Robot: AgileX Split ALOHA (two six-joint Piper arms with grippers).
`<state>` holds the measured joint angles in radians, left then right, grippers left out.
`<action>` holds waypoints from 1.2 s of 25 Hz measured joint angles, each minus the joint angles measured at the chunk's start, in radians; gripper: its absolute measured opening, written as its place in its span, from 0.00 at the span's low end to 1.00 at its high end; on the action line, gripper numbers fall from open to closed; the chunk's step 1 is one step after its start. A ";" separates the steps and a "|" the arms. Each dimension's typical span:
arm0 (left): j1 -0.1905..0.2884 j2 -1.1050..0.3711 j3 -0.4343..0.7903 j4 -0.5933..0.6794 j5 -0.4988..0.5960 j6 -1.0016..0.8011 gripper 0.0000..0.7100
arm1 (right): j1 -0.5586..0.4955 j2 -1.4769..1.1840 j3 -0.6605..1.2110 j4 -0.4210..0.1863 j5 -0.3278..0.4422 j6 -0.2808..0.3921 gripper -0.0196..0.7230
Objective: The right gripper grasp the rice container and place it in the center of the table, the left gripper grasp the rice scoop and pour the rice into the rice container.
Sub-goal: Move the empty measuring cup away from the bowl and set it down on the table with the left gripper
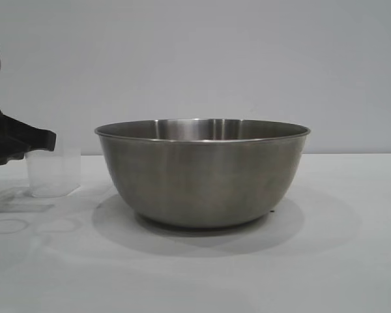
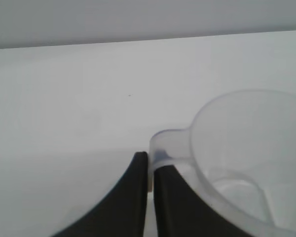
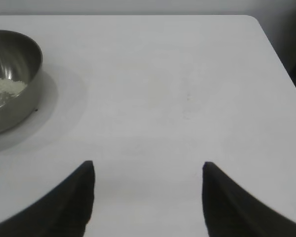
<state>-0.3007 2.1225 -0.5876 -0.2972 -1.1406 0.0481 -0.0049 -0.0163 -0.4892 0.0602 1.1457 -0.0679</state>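
White desk point(image 1: 352, 261) and a plain pale wall fill the scene. At the desk's middle stands the rice container point(image 1: 202, 173), a large steel bowl, upright and free of any grip. Seen from the right wrist, a small heap of rice point(image 3: 7, 88) lies inside it, so the pour looks done.

To the left of the bowl, well apart from it, the rice scoop point(image 1: 52, 173) stands upright on the desk. It is a frosted plastic cup and appears empty in the left wrist view. The left tool point(image 2: 149, 190) is clenched on the scoop's side handle, its two fingers pressed close around the tab. That hold suits setting the cup down level; release seems the likely next step.

The right tool point(image 3: 148, 195) hangs above bare desk, well away from the bowl, its fingers spread wide and grasping nothing, apparently parked clear.
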 joint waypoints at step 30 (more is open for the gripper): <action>0.000 -0.234 0.282 0.123 -0.004 -0.018 0.44 | 0.000 0.000 0.000 0.000 0.000 0.000 0.62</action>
<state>-0.3007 1.8883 -0.3059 -0.1744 -1.1447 0.0304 -0.0049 -0.0163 -0.4892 0.0602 1.1457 -0.0679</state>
